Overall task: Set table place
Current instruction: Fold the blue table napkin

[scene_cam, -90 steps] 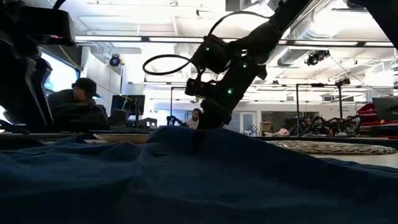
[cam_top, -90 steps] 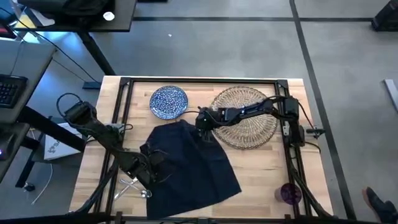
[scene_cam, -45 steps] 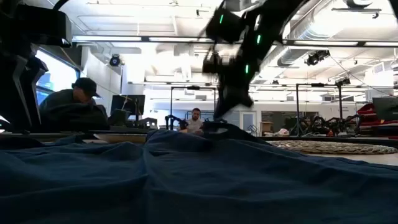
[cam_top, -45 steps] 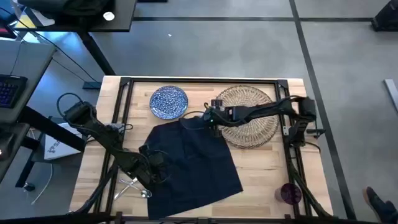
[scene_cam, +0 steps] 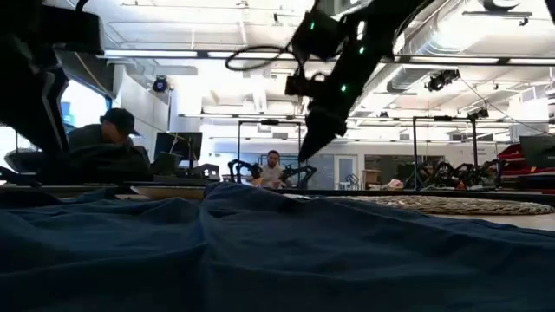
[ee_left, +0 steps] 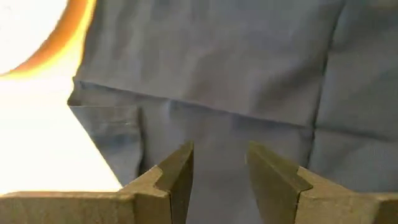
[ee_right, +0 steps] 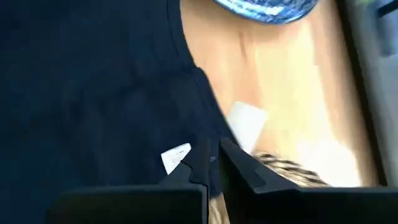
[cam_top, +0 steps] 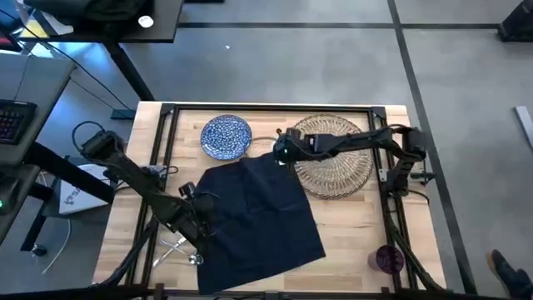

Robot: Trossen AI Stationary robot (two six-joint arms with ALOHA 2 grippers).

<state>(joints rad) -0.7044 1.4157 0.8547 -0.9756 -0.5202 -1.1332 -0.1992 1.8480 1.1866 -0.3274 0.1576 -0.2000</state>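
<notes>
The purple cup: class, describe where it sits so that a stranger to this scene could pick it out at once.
Start with the wooden table seen from above and go to its near right corner, by the black rail. The purple cup stands there alone, apart from the dark napkin at the middle and the wicker placemat farther back. It is the only small purple thing on the table.

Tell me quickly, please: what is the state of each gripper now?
Left gripper: open, empty, over the navy napkin.
Right gripper: nearly shut, raised above the napkin's far corner; holding nothing visible.
</notes>
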